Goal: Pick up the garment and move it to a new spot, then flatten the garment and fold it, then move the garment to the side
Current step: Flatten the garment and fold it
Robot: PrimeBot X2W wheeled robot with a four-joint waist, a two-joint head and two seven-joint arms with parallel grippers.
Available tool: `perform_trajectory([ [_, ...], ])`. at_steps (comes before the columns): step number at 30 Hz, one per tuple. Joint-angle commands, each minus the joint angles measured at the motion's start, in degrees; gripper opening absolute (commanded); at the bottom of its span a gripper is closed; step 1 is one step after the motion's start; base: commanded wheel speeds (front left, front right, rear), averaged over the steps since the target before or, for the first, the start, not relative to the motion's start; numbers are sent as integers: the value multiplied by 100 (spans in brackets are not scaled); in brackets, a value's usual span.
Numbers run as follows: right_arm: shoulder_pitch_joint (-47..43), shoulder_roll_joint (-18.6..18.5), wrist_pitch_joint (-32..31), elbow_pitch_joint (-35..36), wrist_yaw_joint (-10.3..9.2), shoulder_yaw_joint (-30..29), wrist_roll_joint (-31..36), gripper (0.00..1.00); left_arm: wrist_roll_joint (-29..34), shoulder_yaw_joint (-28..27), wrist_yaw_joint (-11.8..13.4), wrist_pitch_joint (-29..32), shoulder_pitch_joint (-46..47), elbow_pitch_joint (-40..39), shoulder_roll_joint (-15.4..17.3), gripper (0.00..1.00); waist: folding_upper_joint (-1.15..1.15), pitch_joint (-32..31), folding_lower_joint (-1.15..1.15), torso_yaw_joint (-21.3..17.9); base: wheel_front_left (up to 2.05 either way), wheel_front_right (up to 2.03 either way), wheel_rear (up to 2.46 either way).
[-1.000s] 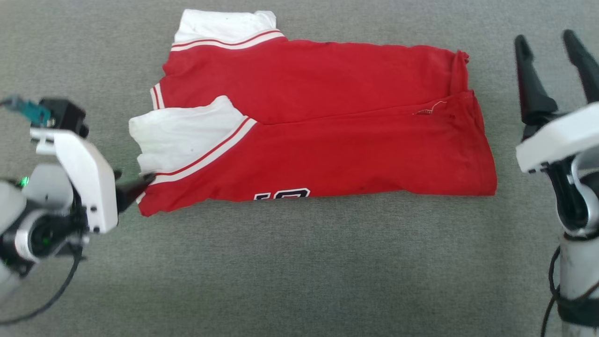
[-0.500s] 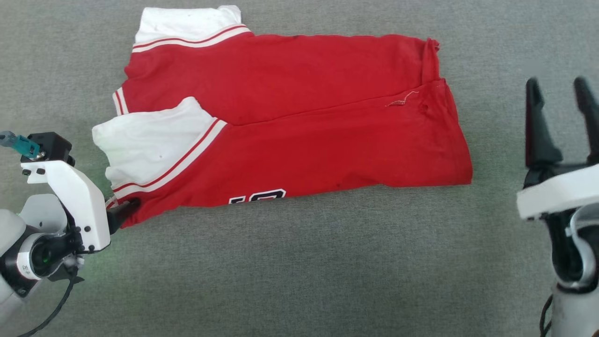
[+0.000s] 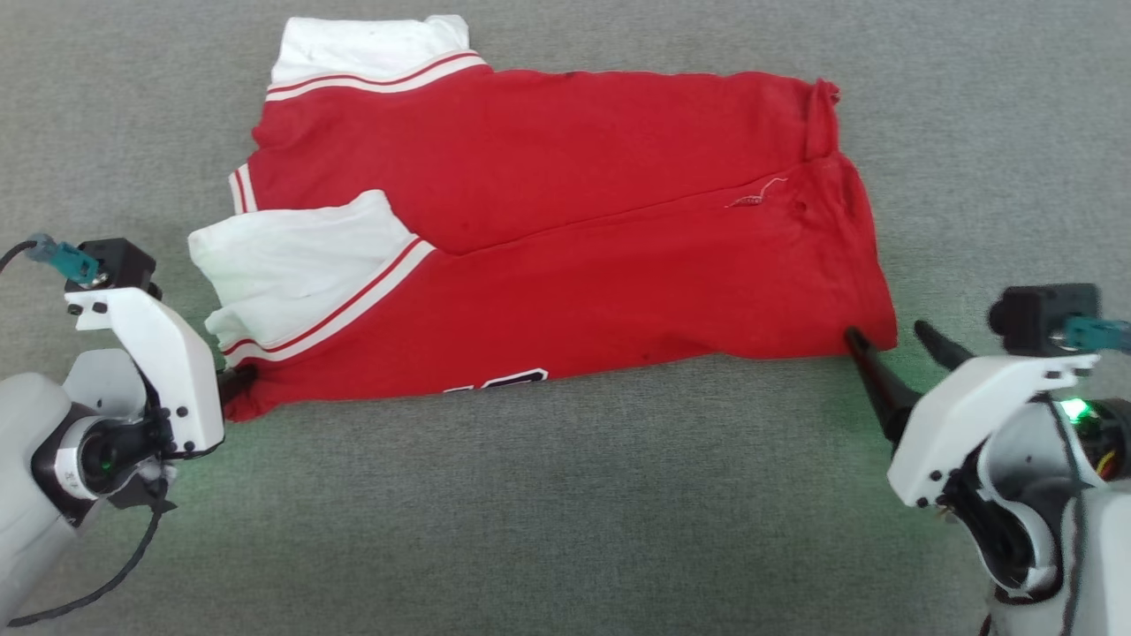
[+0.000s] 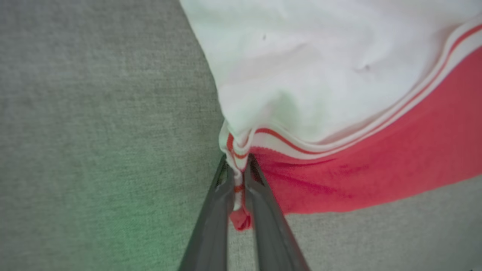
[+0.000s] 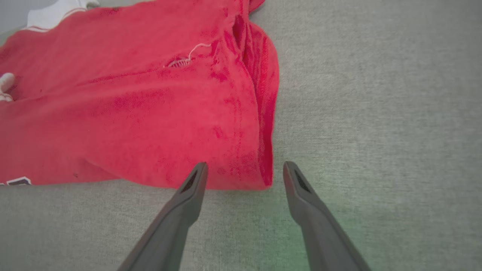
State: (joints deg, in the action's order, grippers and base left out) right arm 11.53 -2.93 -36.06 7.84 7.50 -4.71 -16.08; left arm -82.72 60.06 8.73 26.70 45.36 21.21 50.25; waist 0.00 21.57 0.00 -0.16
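Closing the spread fingers of the right gripper over the near-right corner they straddle, matching the left gripper pinched shut on the near-left hem, should lift the soft red-and-white jersey garment, lying folded on the grey felt surface, evenly.

Supporting surface: a flat grey woven covering, uniform in colour, with a faint green cast of light at its near left and near right. One item lies directly on it: the red garment, folded into a broad band running left to right, flat with minor creasing. A white sleeve end with striped trim lies at its left end, a second sleeve end lies at the far left corner, and partly hidden black lettering shows at the near edge.
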Motion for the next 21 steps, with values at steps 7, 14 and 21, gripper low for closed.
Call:
perform_trajectory([
  [7, 534, -182, -754, -580, -3, 104, 262, 100, 57, 281, -179, 87, -157, 182, -472, 0, 0, 9, 0, 208, 0, 0, 0],
  [14, 1075, -357, -1285, -1630, -3, 175, 414, 100, 93, 302, -297, 87, -72, 286, -645, 0, 0, 14, 0, 391, 0, 0, 0],
  [21, 1098, -629, -2089, -2276, -4, 502, 302, 0, 63, 284, -385, 83, -108, 372, -665, 0, 0, -21, 0, 515, 0, 0, 0],
])
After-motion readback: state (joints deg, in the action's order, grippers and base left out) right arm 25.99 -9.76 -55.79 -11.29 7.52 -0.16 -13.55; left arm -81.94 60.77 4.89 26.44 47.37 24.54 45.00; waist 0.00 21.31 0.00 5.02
